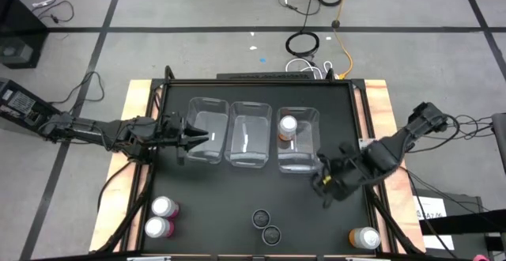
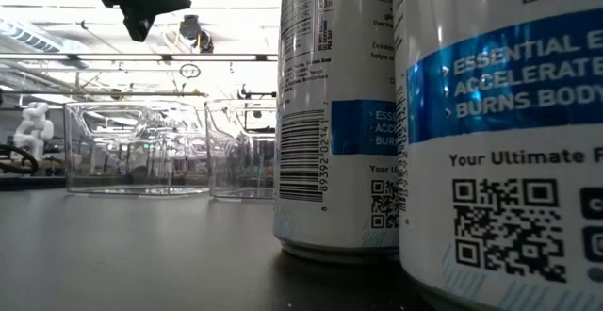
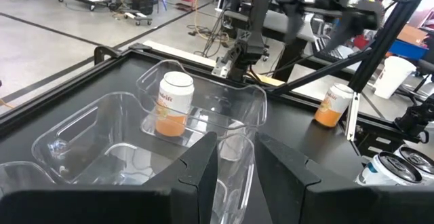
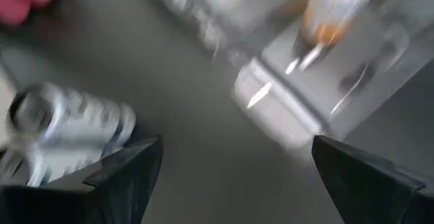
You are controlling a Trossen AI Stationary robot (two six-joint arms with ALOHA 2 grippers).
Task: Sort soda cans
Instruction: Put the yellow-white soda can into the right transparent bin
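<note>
Three clear plastic bins sit side by side across the middle of the black worktop [image 1: 261, 111]. The left bin [image 1: 207, 130] and the middle bin [image 1: 249, 134] hold no cans; the right bin [image 1: 299, 138] has one orange can [image 1: 288, 126] standing upright in it, silver top up.

The other cans are along the near edge. Two pink cans [image 1: 162, 217] stand close together at the near left corner. Two dark cans [image 1: 266, 225] stand just beside each other near the middle of that edge; from table height they loom large, white labels with a blue band. The second orange can [image 1: 365, 237] stands upright at the near right corner.

The left end effector [image 1: 196, 137] hovers over the left bin's edge, its fingers [image 3: 203, 170] drawn fairly close together with only a narrow gap, and nothing between them. The right end effector [image 1: 326, 178] hangs just off the near right corner of the right bin, above bare worktop, its fingers [image 4: 122, 173] spread wide and empty. It touches no can.
</note>
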